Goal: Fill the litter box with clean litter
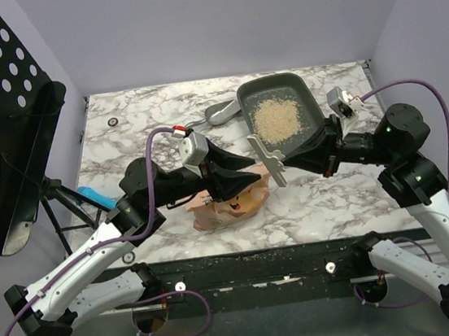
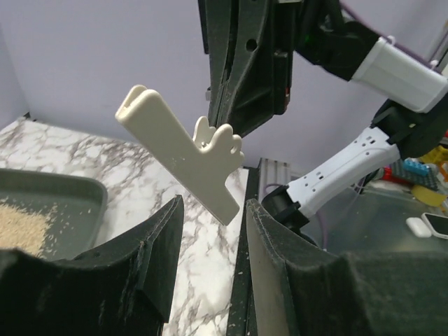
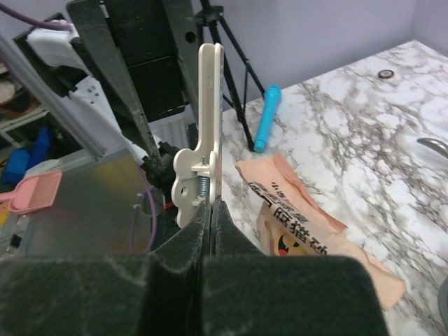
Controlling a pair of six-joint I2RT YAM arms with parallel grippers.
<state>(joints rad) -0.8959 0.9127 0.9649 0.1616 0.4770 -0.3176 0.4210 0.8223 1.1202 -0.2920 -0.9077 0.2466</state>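
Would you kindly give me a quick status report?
Left gripper open over bag. Right gripper shut on clip. Litter heaped in box. Scoop beside box.

The litter box (image 1: 268, 90) is sitting toward the back right of the surface (image 1: 152, 111), the clean litter (image 1: 276, 119) heaping inside it. A scoop (image 1: 219, 114) is lying just left of the box. Nearer the front a bag (image 1: 233, 206) is lying flat, and a clip (image 1: 268, 158) (pinched in the right fingers (image 3: 175, 245)) is hanging between bag and box.
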